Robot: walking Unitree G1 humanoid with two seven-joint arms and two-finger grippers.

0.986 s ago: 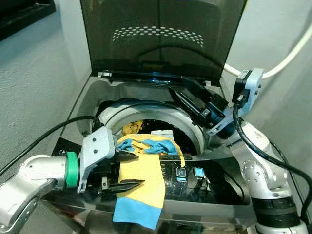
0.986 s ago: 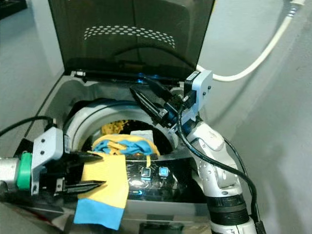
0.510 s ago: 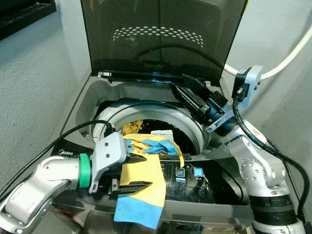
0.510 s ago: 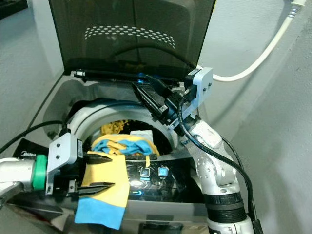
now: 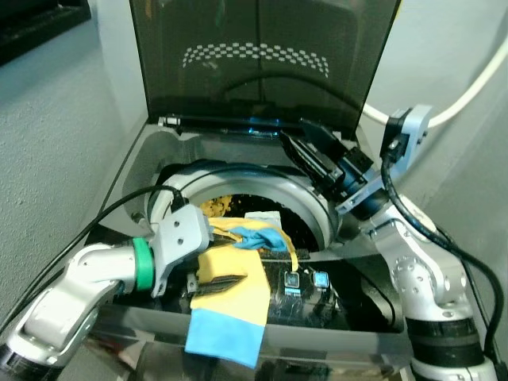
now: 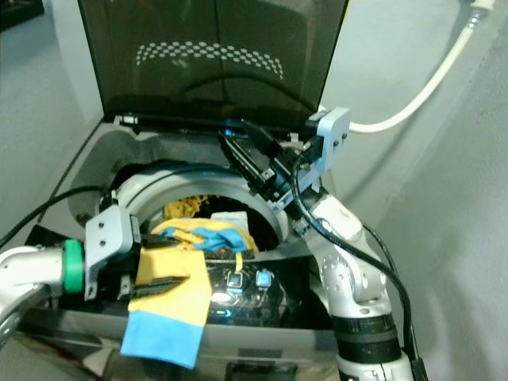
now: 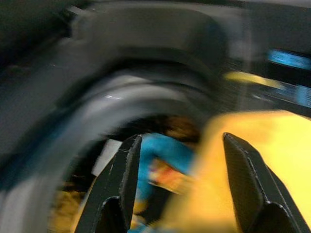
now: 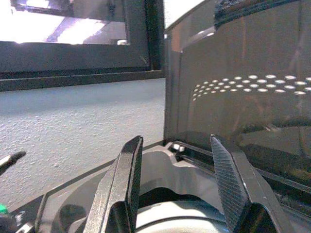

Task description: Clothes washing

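While no lettering reads clearly, the washing machine [image 5: 238, 159] stands lid up, its panel lights glowing blue. A yellow-and-blue cloth [image 5: 230, 305] drapes over the drum's front rim. The left claw [image 5: 218, 266] spreads open astride it; the right claw [image 5: 305, 151] hovers open above the drum.

Right pincer [image 8: 172, 187] fingers apart, facing raised tinted lid [image 8: 243, 82].

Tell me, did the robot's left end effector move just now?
Yes. The left end effector slid forward over the yellow cloth, toward the washer's drum opening.
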